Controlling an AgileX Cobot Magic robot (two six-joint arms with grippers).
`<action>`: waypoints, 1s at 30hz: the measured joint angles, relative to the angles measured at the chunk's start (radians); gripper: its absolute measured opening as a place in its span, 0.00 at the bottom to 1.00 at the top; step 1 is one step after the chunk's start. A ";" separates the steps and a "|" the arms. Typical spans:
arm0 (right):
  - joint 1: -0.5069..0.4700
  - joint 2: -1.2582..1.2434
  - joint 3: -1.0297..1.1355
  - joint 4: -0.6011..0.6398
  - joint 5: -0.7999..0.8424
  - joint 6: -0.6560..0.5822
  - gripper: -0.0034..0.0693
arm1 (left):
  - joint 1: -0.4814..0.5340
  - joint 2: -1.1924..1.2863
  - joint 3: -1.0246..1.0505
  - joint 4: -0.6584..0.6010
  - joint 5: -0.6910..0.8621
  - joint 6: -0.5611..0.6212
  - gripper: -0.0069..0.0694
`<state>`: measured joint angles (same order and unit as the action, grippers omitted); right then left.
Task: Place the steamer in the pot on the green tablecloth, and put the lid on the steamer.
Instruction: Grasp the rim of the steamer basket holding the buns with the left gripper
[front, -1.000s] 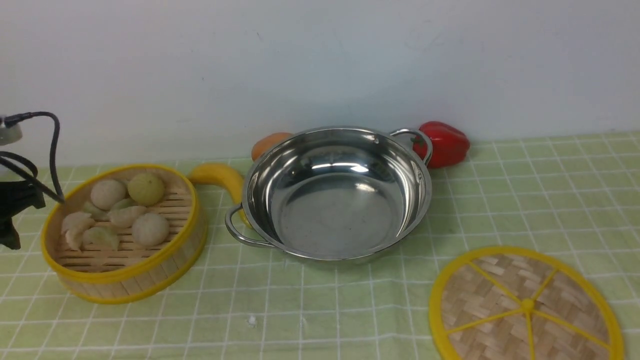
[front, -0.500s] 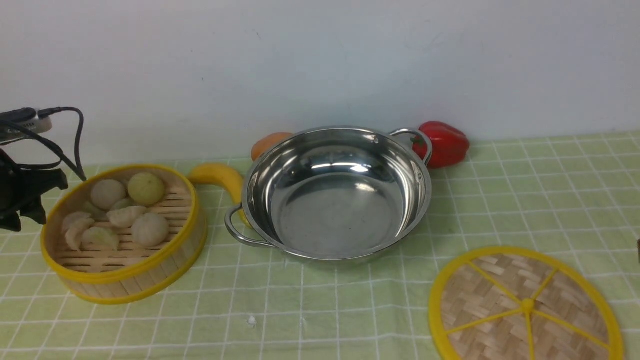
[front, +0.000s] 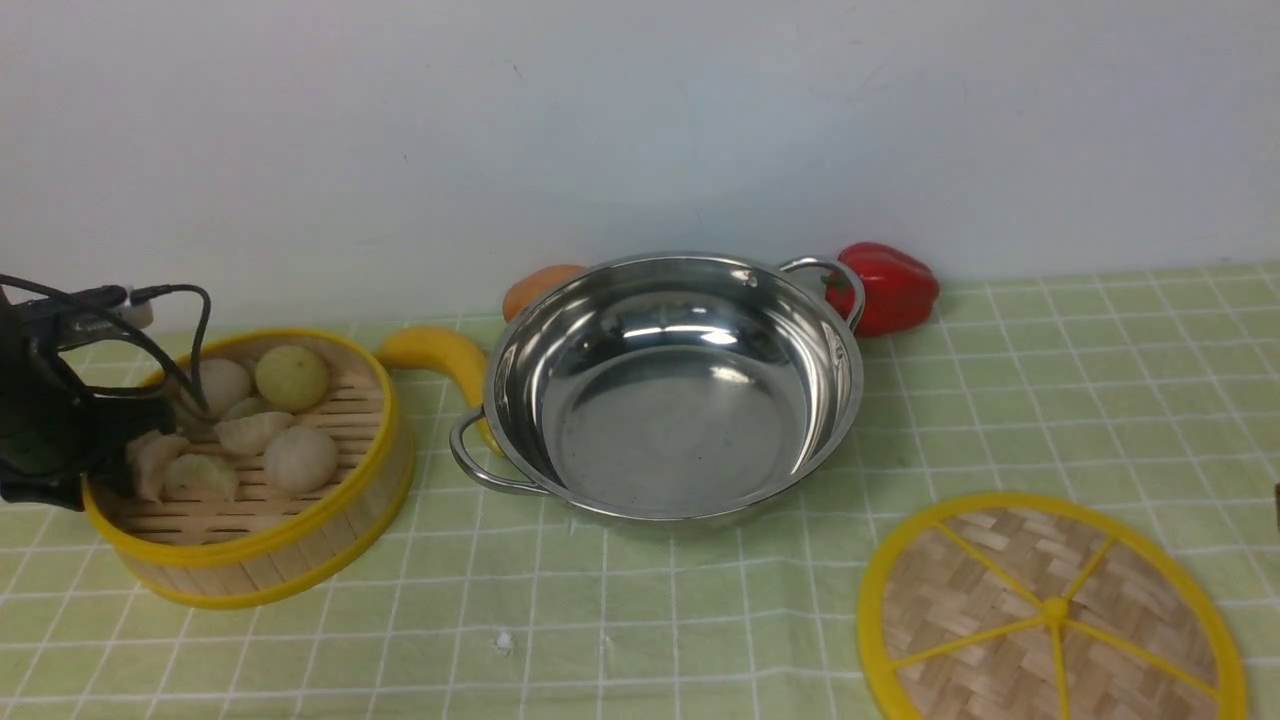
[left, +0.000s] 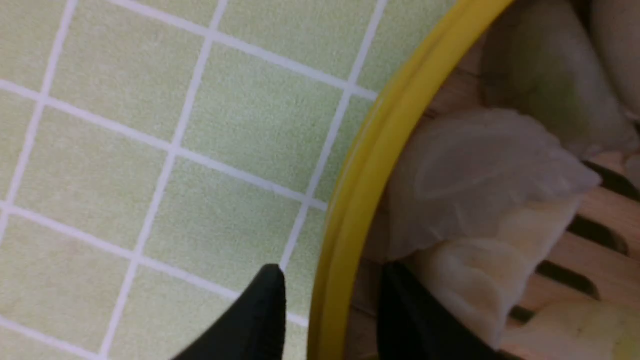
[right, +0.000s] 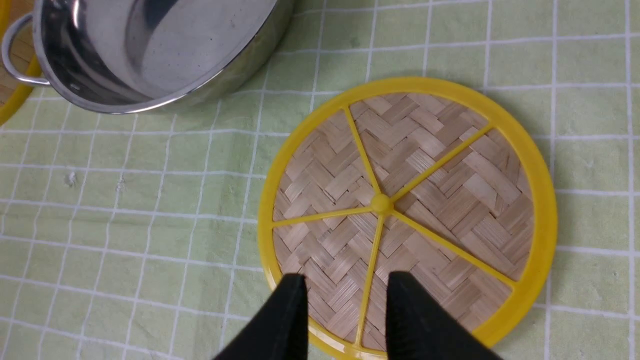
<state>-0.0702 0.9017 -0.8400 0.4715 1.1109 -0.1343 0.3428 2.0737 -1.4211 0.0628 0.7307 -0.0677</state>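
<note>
Bamboo steamer (front: 365, 500) now sits between the left gripper's (left: 332, 295) 2 parted fingers (grip next, probably).

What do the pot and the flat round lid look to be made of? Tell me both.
Pot: metal, probably stainless steel, polished; bright reflections show on its inner wall.
Lid: woven strips, likely bamboo, by their pale grain and crossing pattern; the smooth yellow rim could be plastic or painted wood.
</note>
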 joint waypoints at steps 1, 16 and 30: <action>0.000 0.000 0.000 0.000 0.000 0.000 0.38 | 0.000 0.001 0.000 -0.001 0.000 0.000 0.41; 0.000 0.000 0.000 0.002 0.020 0.000 0.38 | 0.001 -0.025 -0.147 0.012 0.246 0.002 0.13; 0.000 0.000 0.000 0.003 0.022 -0.001 0.38 | -0.075 -0.132 -0.514 -0.204 0.495 0.171 0.13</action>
<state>-0.0702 0.9017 -0.8400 0.4744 1.1325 -0.1351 0.2681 1.9418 -1.9354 -0.1407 1.2259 0.1035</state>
